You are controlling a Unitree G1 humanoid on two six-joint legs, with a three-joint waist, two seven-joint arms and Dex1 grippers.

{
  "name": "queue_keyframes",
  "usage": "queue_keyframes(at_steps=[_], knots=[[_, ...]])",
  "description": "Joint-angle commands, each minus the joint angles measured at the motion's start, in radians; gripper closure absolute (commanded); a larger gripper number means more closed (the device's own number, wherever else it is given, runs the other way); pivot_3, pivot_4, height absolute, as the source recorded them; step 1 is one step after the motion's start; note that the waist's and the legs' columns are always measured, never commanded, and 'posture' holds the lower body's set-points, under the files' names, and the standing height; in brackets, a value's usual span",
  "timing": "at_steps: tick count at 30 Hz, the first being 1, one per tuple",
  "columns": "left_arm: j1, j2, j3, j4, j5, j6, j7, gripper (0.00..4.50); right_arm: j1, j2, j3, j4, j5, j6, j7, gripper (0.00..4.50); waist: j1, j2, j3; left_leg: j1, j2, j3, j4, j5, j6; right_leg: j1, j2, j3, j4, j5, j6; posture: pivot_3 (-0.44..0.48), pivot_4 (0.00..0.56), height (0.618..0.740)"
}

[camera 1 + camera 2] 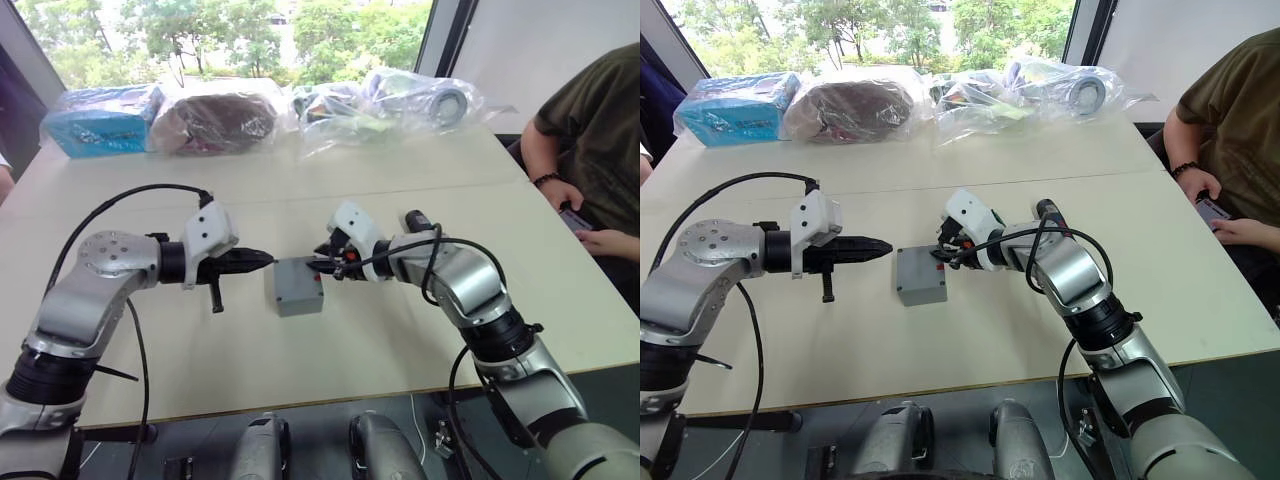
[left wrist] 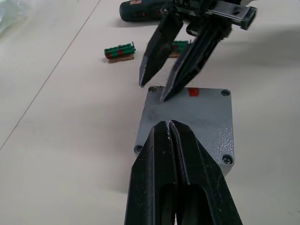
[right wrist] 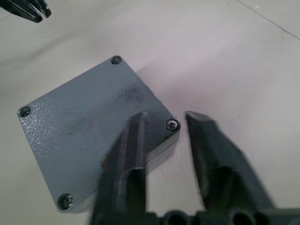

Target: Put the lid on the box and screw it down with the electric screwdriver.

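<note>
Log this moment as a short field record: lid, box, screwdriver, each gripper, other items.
lid: seated on the box, a screw showing in each corner
box: on the table, between the two grippers
screwdriver: lying on the table beyond the box, not held
left gripper: shut, tips over the lid's left edge
right gripper: open, tips at the lid's right edge
other items: two green-and-red blocks near the screwdriver; bagged items along the table's far edge
</note>
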Motion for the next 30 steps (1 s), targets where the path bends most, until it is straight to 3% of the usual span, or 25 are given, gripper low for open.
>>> queue_keyframes(at_steps=[1, 4, 5, 11, 18, 22, 30], knots=[[0.002, 0.007, 0.017, -0.036, -0.015, -0.005, 0.001, 4.50, 0.006, -0.027, 0.003, -0.023, -0.010, 0.011, 0.007, 1.25, 0.001, 0.000, 0.000, 0.000, 0.000, 0.000, 0.000, 0.000, 0.000, 0.000, 0.000, 0.000, 0.000, 0.000, 0.000, 0.000, 0.150, 0.740], [0.000, 0.003, 0.014, -0.038, -0.021, -0.004, 0.000, 4.50, -0.002, -0.058, -0.017, -0.051, -0.001, 0.034, 0.014, 0.19, 0.001, 0.000, 0.000, 0.000, 0.000, 0.000, 0.000, 0.000, 0.000, 0.000, 0.000, 0.000, 0.000, 0.000, 0.000, 0.000, 0.150, 0.740], [-0.001, 0.000, 0.012, -0.039, -0.027, -0.006, -0.005, 4.50, -0.007, -0.083, -0.031, -0.072, 0.007, 0.050, 0.023, 0.04, 0.002, 0.000, 0.000, 0.000, 0.000, 0.000, 0.000, 0.000, 0.000, 0.000, 0.000, 0.000, 0.000, 0.000, 0.000, 0.000, 0.150, 0.740], [-0.028, -0.013, -0.009, -0.036, -0.032, -0.052, -0.050, 4.50, -0.084, -0.354, -0.071, -0.137, 0.038, 0.218, 0.124, 0.04, 0.006, 0.001, 0.001, 0.000, 0.000, 0.000, 0.000, 0.000, 0.000, 0.000, -0.002, 0.000, 0.000, 0.000, 0.000, 0.000, 0.150, 0.740], [-0.076, -0.068, -0.024, -0.051, -0.050, -0.064, -0.046, 4.50, -0.197, -0.597, 0.089, -0.032, -0.002, 0.298, 0.261, 0.04, -0.002, 0.000, 0.000, 0.000, 0.000, 0.000, -0.001, 0.000, 0.000, -0.001, 0.000, 0.000, -0.001, 0.000, -0.001, 0.000, 0.150, 0.740], [-0.074, -0.093, -0.039, -0.048, -0.034, -0.082, -0.033, 4.50, -0.277, -0.581, 0.173, 0.149, -0.047, 0.333, 0.272, 0.04, -0.003, 0.000, 0.000, 0.000, 0.000, 0.000, 0.000, 0.000, 0.000, -0.001, 0.001, 0.001, -0.001, -0.001, -0.001, 0.000, 0.150, 0.740], [-0.049, -0.110, -0.052, -0.040, -0.004, -0.127, -0.006, 4.50, -0.430, -0.419, 0.267, 0.646, -0.118, 0.339, 0.322, 0.04, 0.002, 0.000, 0.001, -0.002, 0.000, 0.002, 0.000, 0.000, 0.000, -0.002, 0.000, 0.001, -0.001, 0.000, -0.001, 0.000, 0.150, 0.740]])
